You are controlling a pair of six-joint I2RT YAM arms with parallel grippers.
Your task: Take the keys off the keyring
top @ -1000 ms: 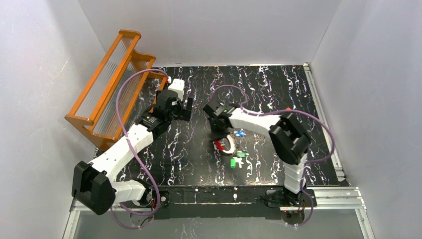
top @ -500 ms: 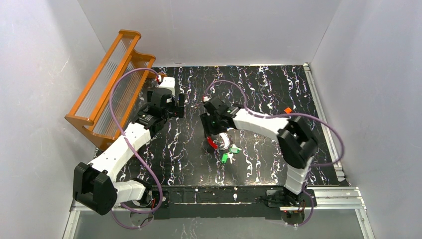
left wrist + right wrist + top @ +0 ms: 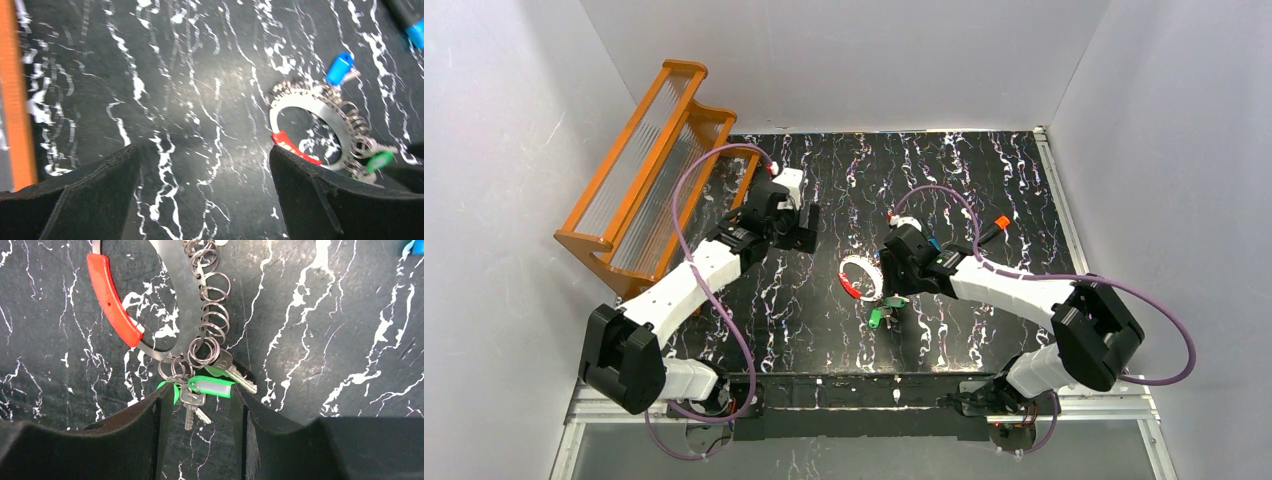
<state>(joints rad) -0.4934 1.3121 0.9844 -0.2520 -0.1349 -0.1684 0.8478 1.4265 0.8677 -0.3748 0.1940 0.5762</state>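
1. While the keyring (image 3: pixel 175 285) lies in the middle of the desk (image 3: pixel 984 190), the green keys (image 3: pixel 210 386) and a blue key (image 3: pixel 339 62) are seen on its small rings (image 3: pixel 215 315); none is judged freed.
2. The green keys are straddled by the right gripper (image 3: pixel 202 405), parted, with nothing clamped.
3. The left gripper (image 3: pixel 205 165) is held spread wide above the desk, beside the keyring.

Top external: high above keyring (image 3: pixel 879 280), facing down.
Left wrist: close, left of keyring.
Right wrist: closest, over keyring.
Shared: keyring.
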